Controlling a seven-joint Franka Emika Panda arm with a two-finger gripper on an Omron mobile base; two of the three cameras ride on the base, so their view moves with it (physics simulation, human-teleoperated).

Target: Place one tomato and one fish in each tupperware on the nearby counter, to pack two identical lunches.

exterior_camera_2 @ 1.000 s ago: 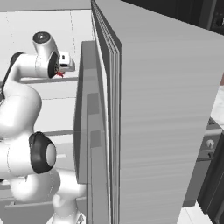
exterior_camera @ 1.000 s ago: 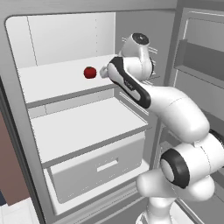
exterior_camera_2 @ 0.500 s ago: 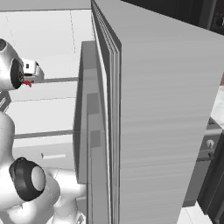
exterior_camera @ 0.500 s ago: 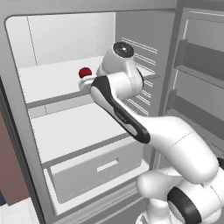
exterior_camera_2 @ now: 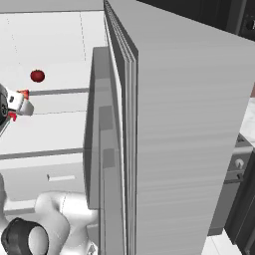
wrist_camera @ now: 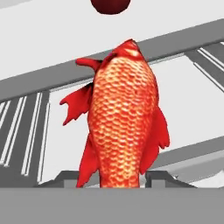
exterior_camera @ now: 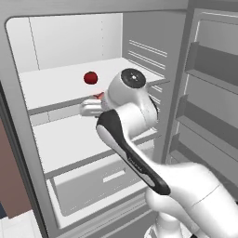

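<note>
Between the gripper (wrist_camera: pixel 123 176) tips, the orange-red fish (wrist_camera: pixel 120 127) is being pinched near its tail end, its body pointing away from the hand just outside the fridge shelf (exterior_camera: pixel 51 88). One tomato (exterior_camera: pixel 90 77) is sitting on that shelf. The fish is looking light, stiff and scaly, possibly slick; a hold nearer mid-body would likely be steadying it better.
</note>
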